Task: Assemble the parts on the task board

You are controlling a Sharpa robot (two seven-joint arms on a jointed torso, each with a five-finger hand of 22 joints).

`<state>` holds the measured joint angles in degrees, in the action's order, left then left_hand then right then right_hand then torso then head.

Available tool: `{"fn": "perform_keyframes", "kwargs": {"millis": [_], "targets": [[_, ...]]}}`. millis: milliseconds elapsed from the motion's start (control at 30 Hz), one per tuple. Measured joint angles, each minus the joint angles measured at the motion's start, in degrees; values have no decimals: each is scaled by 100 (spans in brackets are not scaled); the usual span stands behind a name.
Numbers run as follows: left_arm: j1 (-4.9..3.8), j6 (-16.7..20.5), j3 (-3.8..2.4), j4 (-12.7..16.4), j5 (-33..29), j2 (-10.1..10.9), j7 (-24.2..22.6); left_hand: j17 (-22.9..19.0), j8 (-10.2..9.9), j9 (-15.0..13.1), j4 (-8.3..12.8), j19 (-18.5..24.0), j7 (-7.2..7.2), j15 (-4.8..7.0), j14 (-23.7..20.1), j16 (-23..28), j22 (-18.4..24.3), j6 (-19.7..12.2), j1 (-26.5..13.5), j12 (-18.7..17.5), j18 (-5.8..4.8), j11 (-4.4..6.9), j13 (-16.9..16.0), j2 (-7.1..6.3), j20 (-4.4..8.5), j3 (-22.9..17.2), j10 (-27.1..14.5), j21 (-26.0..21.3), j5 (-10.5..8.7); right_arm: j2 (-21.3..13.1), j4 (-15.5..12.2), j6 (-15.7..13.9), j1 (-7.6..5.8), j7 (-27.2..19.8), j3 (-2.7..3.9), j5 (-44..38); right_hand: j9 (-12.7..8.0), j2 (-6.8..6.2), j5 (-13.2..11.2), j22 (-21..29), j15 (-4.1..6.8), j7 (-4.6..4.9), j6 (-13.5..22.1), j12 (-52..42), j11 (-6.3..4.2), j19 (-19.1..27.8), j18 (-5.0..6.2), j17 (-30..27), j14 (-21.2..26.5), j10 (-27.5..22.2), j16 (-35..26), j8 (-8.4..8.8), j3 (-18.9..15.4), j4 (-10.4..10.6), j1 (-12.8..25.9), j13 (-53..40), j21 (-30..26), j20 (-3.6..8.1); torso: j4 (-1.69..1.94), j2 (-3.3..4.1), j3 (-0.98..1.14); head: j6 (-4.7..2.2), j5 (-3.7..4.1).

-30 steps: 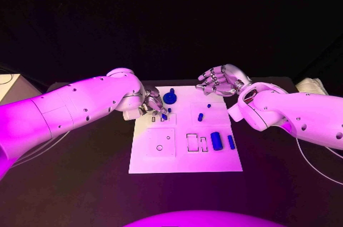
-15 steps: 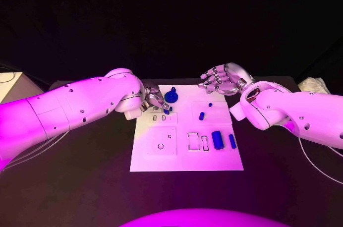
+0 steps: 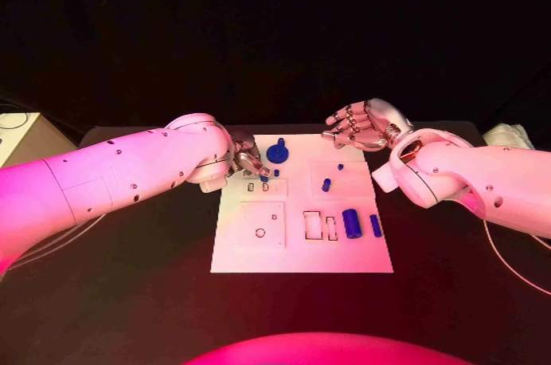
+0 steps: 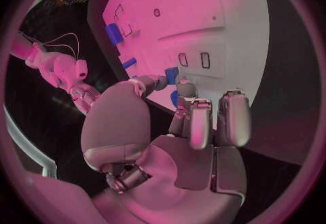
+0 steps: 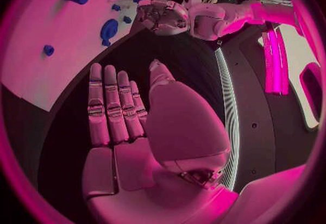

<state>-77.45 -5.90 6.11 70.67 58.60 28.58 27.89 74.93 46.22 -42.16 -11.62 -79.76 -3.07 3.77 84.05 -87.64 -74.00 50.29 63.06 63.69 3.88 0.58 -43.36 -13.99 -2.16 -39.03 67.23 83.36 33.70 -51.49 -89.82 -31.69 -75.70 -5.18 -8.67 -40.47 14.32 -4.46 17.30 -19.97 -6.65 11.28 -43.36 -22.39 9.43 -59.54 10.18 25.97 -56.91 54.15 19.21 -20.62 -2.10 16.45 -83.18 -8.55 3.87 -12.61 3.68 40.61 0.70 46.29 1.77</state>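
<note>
White rectangular task board (image 3: 301, 257) flat on table, bearing outlined recesses. Blue parts: round knobbed piece (image 3: 277, 152) near far edge; small peg (image 3: 326, 185) mid-board; two cylinders lying (image 3: 353, 221) (image 3: 374, 225) by right edge.

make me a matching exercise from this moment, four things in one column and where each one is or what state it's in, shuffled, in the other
Things
1. left hand
2. right hand
3. large round blue part
4. two long blue parts

Places or states
A. lying side by side on the task board, toward the robot's right side
B. held off the board's far right corner, fingers apart, holding nothing
C. fingertips down at a small blue part near the board's far left edge
D. on the far part of the board, between the two hands

Pairs: 1-C, 2-B, 3-D, 4-A
</note>
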Motion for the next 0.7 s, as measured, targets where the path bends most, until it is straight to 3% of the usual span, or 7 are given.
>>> {"fn": "perform_keyframes", "kwargs": {"millis": [700], "targets": [[18,-361,18,-74,270,-60,-43,0,0,17,0,1,-1,20,-21,0,6,-1,4,-5,1,-7,74,4,0,0,8,0,2,8,6,2,1,-4,0,16,-5,0,0,28,0,0,0,0,0,0,0,-16,0,0,1,23,16,16,0,22,0,0,-3,11,-3,30,15]]}}
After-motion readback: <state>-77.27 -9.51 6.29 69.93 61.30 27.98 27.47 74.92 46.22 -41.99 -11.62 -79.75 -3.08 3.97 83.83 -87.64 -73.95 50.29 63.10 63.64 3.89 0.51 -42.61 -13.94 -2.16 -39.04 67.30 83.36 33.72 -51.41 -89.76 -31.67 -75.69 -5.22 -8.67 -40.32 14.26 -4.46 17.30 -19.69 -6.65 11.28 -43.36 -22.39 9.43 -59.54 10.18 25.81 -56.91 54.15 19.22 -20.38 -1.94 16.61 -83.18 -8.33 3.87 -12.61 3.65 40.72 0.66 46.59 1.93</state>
